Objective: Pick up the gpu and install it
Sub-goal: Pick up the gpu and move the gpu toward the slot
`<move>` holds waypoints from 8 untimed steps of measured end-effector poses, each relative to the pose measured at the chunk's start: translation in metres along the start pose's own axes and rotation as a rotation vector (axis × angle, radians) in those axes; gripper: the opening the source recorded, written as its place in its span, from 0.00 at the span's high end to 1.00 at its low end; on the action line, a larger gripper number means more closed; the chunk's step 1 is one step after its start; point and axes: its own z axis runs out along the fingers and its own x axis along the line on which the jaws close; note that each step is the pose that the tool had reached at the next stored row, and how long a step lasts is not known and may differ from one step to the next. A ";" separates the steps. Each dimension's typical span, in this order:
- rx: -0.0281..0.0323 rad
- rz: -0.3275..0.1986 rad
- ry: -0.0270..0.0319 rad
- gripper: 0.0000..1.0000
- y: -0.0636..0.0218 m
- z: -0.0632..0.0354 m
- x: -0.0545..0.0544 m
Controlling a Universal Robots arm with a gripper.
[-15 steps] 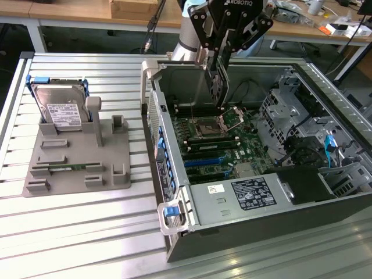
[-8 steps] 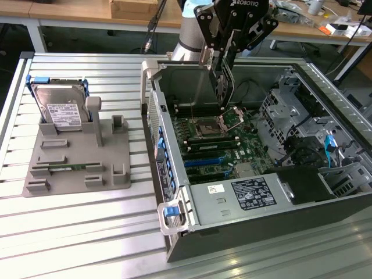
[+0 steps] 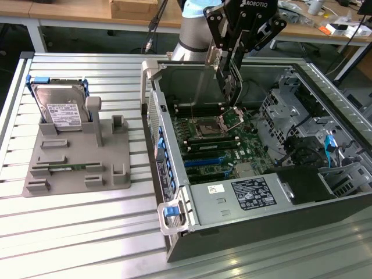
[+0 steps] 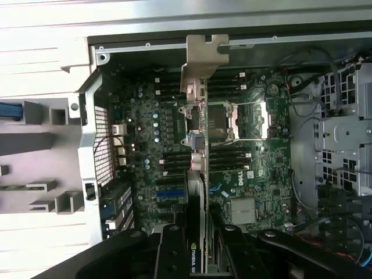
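Note:
The gpu (image 3: 228, 84) hangs on edge above the open computer case (image 3: 174, 192), over the motherboard (image 3: 215, 139) near the CPU socket. My gripper (image 3: 231, 55) is shut on its upper edge. In the wrist view the gpu (image 4: 198, 145) runs edge-on away from my gripper (image 4: 198, 247), with its silver bracket (image 4: 203, 58) at the far end near the case's rear wall. A green label with NVIDIA lettering shows between the fingers (image 4: 172, 250). Blue expansion slots (image 4: 171, 195) lie just beside the card's line; the card floats clear of the board.
A grey fixture (image 3: 75, 157) on the slatted table at the exterior view's left holds a silver hard drive (image 3: 61, 107) and a thin memory stick (image 3: 67, 167). Inside the case sit a power supply (image 3: 250, 195), drive cages (image 3: 302, 110) and cables (image 3: 302, 151).

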 end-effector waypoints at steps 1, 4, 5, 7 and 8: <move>0.0001 0.000 0.0000 0.74 0.0001 0.0000 -0.001; 0.0000 0.000 0.0000 0.74 0.0004 0.0001 -0.005; 0.0000 0.000 0.0000 0.74 0.0004 0.0001 -0.006; 0.0001 0.000 0.0000 0.74 0.0006 0.0002 -0.008; 0.0000 0.000 0.0000 0.74 0.0007 0.0002 -0.009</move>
